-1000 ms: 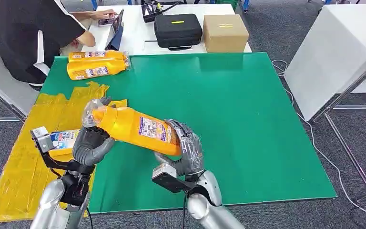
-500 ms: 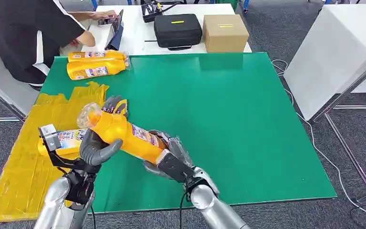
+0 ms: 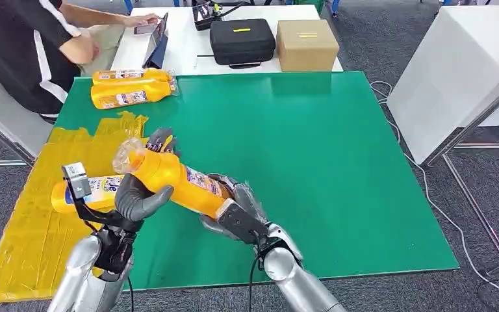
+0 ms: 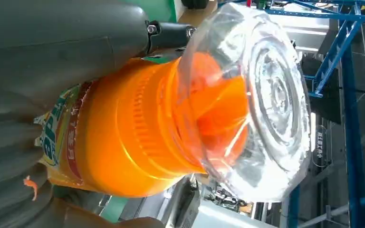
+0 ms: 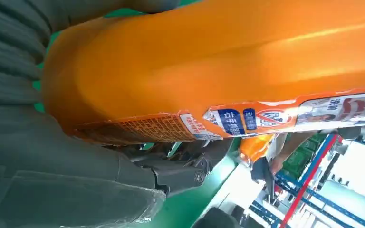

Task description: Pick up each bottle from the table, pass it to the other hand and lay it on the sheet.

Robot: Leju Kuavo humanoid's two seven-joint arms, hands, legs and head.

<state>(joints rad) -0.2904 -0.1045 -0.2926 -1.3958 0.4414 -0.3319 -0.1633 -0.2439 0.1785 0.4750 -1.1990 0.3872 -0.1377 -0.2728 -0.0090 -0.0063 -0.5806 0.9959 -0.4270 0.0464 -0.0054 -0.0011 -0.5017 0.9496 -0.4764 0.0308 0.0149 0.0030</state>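
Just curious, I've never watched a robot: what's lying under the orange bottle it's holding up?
Under the held bottle, the green mat and yellow sheet show, with another bottle on the sheet. The left hand covers part of it.

Orange bottle (image 3: 172,179) tilted (clear-capped) — sheet (image 3: 32,214) yellow.

Lab: green-topped table (image 3: 312,162), equipment case (image 3: 242,40), blue racking (image 4: 347,71).
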